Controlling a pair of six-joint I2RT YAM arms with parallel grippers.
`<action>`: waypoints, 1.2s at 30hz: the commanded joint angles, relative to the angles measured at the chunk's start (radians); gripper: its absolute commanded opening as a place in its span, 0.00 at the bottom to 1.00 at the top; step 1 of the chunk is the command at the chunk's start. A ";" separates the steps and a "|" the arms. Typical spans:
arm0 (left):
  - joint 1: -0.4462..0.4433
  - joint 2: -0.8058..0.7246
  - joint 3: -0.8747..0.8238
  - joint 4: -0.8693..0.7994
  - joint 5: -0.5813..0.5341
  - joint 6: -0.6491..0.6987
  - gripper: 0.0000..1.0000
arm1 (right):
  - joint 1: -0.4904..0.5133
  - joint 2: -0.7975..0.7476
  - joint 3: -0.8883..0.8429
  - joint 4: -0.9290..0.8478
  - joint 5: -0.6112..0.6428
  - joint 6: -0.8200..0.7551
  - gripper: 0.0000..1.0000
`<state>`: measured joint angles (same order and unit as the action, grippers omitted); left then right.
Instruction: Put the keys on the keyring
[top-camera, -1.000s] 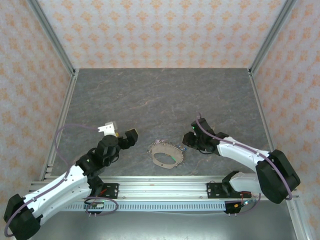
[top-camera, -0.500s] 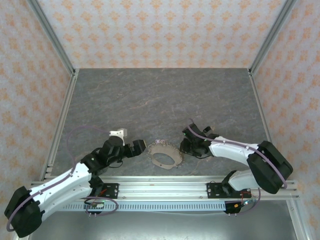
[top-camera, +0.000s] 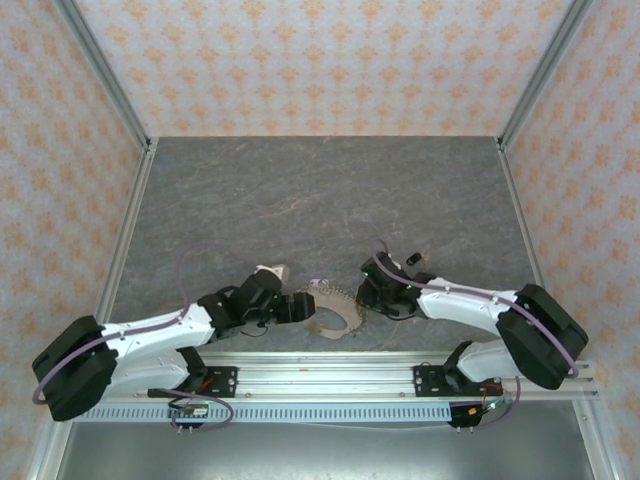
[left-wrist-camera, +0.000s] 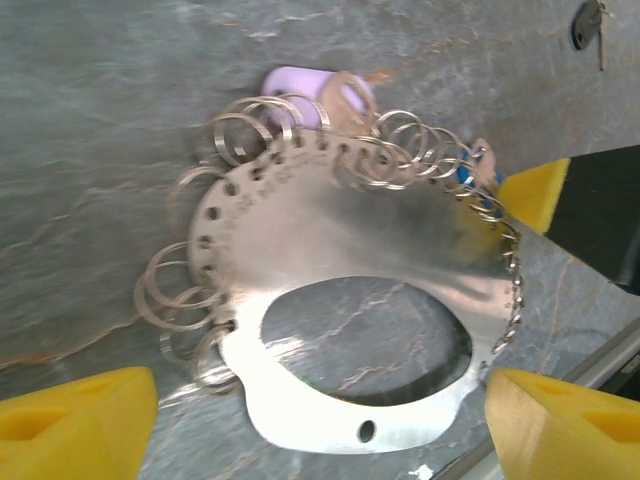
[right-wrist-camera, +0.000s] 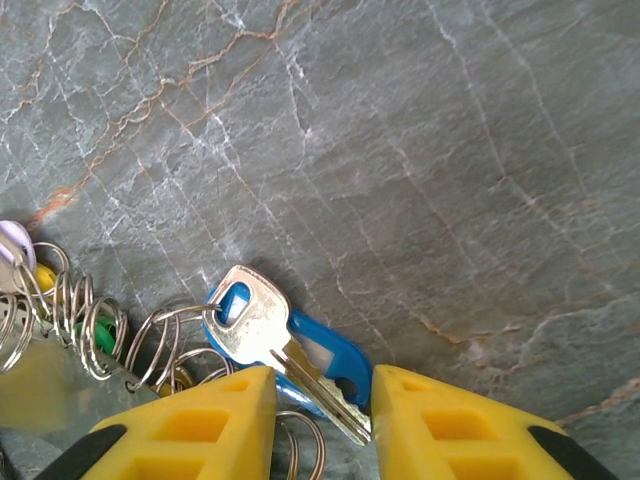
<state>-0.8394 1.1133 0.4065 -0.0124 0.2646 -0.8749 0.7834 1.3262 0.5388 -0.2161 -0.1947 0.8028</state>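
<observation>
Lying flat on the grey table (top-camera: 300, 190), near its front edge and between your two grippers, is one keyring (left-wrist-camera: 350, 220). It is the only holder you have: a flat silvery plate with an oval opening. Its rim is pierced with holes that carry many wire rings (left-wrist-camera: 180, 290), too crowded to count. Among those rings you can make out a lilac tag (left-wrist-camera: 300, 82), a green head (right-wrist-camera: 97, 330) and a yellow head (right-wrist-camera: 44, 276). One silver key (right-wrist-camera: 262, 325), with a blue tag (right-wrist-camera: 325, 360) under it, hangs on a ring at the plate's right side. One dark key (left-wrist-camera: 585, 22) lies loose on the table, apart from the plate.

Your left gripper (left-wrist-camera: 315, 410) has its fingers wide apart, one at each side of the plate's near edge; you cannot tell whether they touch it. Your right gripper (right-wrist-camera: 322, 400) has its fingers a little apart. The silver key's blade tip lies in that gap, which is wider than the blade.
</observation>
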 joint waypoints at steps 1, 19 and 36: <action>-0.015 0.058 0.063 0.032 -0.022 -0.013 0.82 | 0.019 -0.028 -0.032 -0.024 -0.032 0.026 0.31; -0.018 0.349 0.236 0.025 -0.066 -0.003 0.70 | 0.019 -0.068 -0.054 0.017 -0.135 -0.010 0.32; 0.052 0.527 0.402 0.040 -0.049 0.079 0.70 | 0.070 0.011 -0.025 0.204 -0.230 0.070 0.29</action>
<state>-0.8021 1.6119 0.7647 0.0238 0.2028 -0.8333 0.8406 1.3289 0.4946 -0.0723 -0.3950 0.8478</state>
